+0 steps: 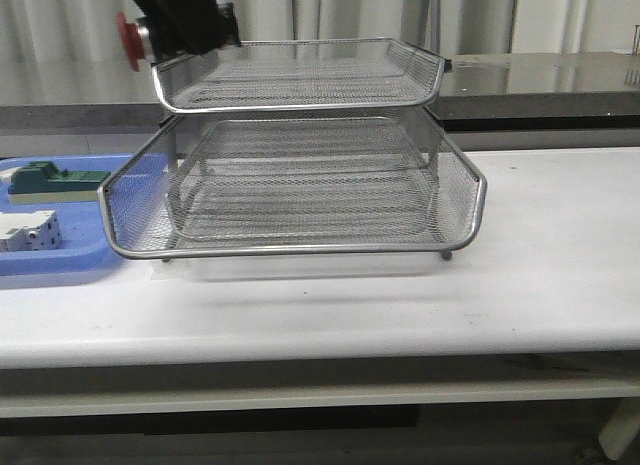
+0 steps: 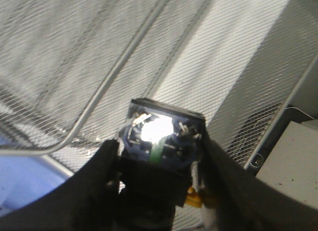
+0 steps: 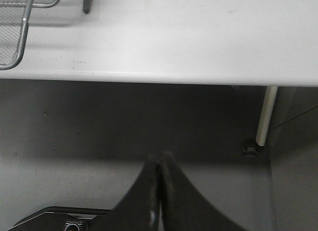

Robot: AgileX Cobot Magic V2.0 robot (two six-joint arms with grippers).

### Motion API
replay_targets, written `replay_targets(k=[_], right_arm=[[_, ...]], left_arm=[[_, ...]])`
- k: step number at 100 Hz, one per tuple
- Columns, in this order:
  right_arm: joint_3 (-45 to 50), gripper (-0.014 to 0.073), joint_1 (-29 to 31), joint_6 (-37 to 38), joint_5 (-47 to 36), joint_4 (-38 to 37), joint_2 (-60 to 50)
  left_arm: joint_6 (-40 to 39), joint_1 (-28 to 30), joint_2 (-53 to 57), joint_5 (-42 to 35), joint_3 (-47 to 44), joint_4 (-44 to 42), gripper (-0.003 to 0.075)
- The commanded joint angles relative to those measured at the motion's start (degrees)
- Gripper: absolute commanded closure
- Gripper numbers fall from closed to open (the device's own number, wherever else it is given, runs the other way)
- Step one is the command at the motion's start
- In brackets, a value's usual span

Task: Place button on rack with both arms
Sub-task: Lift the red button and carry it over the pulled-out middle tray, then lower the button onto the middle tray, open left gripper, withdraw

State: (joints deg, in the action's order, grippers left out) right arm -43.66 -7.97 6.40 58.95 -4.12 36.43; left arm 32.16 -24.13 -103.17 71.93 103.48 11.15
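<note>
Red and round, the mushroom cap of the button (image 1: 128, 38) pokes out sideways past the left corner of the rack's (image 1: 300, 145) top tier, with a silver collar just behind it. Your left wrist view gives you the other end (image 2: 161, 136): a square black-and-blue body with glossy metal terminals, washed out by glare, and a yellow spot low on one side.

Your left pincer (image 2: 160, 164) is clamped on that body, one black finger (image 2: 102, 176) pressed against each flank. The left arm (image 1: 185, 15) comes down from the upper left of the front view, holding the button level with the top tier's rim, at its left end; whether it touches the wire you cannot tell.

The rack is silver wire mesh with smooth rod rims. Two tiers show clearly in front, the lower one slid out toward you and wider, with flared sides. It stands on the matte white worktop (image 1: 540, 245).

Left of it lies a flat blue plastic tray (image 1: 70, 260) carrying a green-and-beige block (image 1: 50, 180) and a white block (image 1: 28, 230).

Your right pincer (image 3: 159, 189) has its fingers pressed together, holding nothing, high beyond the worktop's edge, well apart from the rack.
</note>
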Motion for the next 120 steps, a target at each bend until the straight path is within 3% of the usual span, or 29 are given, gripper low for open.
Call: replay_targets(k=[1,31,85,97,120], right_arm=[[-1.4,0.066,0.1,-0.2,-2.9,-0.9,-0.1],[-1.4,0.066,0.1,-0.2,-2.9,-0.9,-0.1],[-1.4,0.066,0.1,-0.2,-2.9,-0.9,-0.1],[-1.4,0.066,0.1,-0.2,-2.9,-0.9,-0.1],[-1.4,0.066,0.1,-0.2,-2.9,-0.9,-0.1]], left_arm=[[-0.3,-3.0,0.8,-0.1,1.3,1.5,0.0716],[0.0,-9.2,-6.0,-4.0,1.3,1.5,0.0716],[0.2,-9.8,-9.8,-7.2,1.3,1.5,0.0699],[2.0,-9.8,-9.8,-6.8,1.3,1.5,0.0587],[2.2,-9.8,-9.8,-6.7,1.3,1.5,0.0255]])
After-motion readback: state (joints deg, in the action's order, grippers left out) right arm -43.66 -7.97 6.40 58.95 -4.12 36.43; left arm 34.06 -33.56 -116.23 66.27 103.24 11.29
